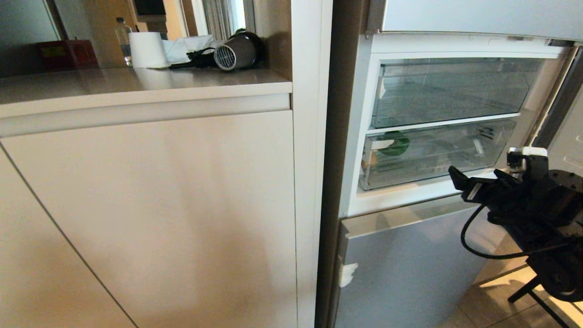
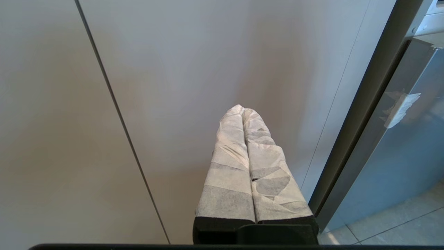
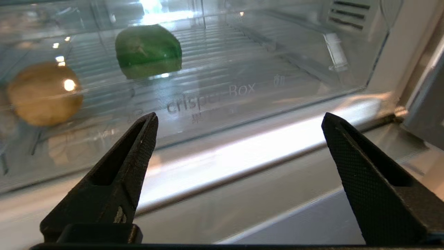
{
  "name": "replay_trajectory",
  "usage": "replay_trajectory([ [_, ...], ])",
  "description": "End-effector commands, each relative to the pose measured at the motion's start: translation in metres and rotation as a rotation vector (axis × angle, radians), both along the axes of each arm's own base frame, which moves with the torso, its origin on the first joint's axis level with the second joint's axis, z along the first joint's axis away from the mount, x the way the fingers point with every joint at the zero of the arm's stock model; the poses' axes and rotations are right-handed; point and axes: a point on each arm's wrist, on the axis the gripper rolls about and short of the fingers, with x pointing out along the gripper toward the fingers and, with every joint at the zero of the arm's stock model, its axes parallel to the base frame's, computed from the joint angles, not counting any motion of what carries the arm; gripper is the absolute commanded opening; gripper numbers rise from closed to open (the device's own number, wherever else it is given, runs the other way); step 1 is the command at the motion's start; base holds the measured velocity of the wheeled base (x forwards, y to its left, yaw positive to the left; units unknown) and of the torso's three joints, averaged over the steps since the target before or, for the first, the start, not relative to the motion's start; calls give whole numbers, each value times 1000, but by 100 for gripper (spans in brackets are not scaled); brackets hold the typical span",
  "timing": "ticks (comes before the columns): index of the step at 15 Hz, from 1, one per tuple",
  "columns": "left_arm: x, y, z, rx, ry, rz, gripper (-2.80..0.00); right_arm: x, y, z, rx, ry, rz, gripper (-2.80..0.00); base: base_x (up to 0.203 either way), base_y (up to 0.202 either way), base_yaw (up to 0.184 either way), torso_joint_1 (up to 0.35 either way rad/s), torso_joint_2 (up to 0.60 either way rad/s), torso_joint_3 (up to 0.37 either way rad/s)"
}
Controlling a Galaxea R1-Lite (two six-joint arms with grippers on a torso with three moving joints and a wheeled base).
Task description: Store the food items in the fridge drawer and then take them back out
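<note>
The clear fridge drawer (image 1: 437, 155) sits low in the open fridge, under a second clear drawer. The green pepper (image 1: 394, 142) and the tan potato (image 1: 370, 159) lie inside it at its left end. In the right wrist view the pepper (image 3: 148, 48) and potato (image 3: 43, 93) show through the drawer front (image 3: 242, 93), marked "crisper Box". My right gripper (image 1: 489, 171) (image 3: 239, 118) hovers just in front of the drawer's lower edge, open wide and empty. My left gripper (image 2: 242, 109), its fingers wrapped in white tape, is shut on nothing and faces a beige cabinet door.
The silver-blue lower fridge door (image 1: 410, 264) is closed below the drawer. Beige cabinets (image 1: 150, 218) fill the left. On the counter above stand a hair dryer (image 1: 239, 51), a paper roll (image 1: 147, 49), a bottle (image 1: 122, 38) and a red box (image 1: 68, 53).
</note>
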Motion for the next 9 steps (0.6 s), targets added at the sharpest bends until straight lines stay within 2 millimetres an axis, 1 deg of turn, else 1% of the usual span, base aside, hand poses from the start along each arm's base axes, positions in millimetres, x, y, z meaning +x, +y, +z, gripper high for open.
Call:
replay_trajectory([
  [1, 1, 0, -3, 0, 8, 0, -280, 13, -1, -4, -1, -10, -4, 0, 0, 0, 0, 0, 0, 0],
  [4, 1, 0, -3, 0, 8, 0, -280, 33, -6, -9, 2, -29, -7, 0, 0, 0, 0, 0, 0, 0],
  [9, 1, 0, -3, 0, 8, 0, -280, 54, -8, 3, -11, -111, 9, 0, 0, 0, 0, 5, 0, 0],
])
